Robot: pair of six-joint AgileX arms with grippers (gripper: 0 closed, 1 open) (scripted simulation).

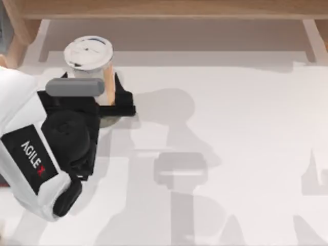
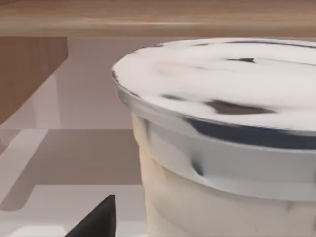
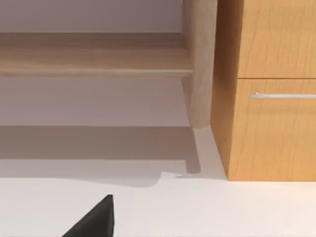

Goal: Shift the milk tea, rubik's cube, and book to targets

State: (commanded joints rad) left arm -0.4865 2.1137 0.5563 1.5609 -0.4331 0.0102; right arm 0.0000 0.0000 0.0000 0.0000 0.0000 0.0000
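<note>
The milk tea [image 1: 88,53], a tall cup with a white lid and an orange-and-white side, stands at the table's far left. My left gripper [image 1: 91,78] is open around it, with a black finger on each side of the cup body. In the left wrist view the lid and upper wall of the milk tea [image 2: 222,98] loom close, beside one black fingertip [image 2: 96,222]. A grey-green patch [image 1: 109,122] peeks out under the gripper, likely the round disc target. The rubik's cube, the book and the black slab are out of view. My right gripper [image 3: 94,222] is parked, facing a wooden cabinet.
A wooden shelf edge [image 1: 164,9] runs along the back of the table, with a wooden leg [image 1: 15,36] at the far left. The right wrist view shows a cabinet [image 3: 266,89] with a drawer handle, and a post [image 3: 200,64]. Arm shadows lie across the white tabletop [image 1: 246,128].
</note>
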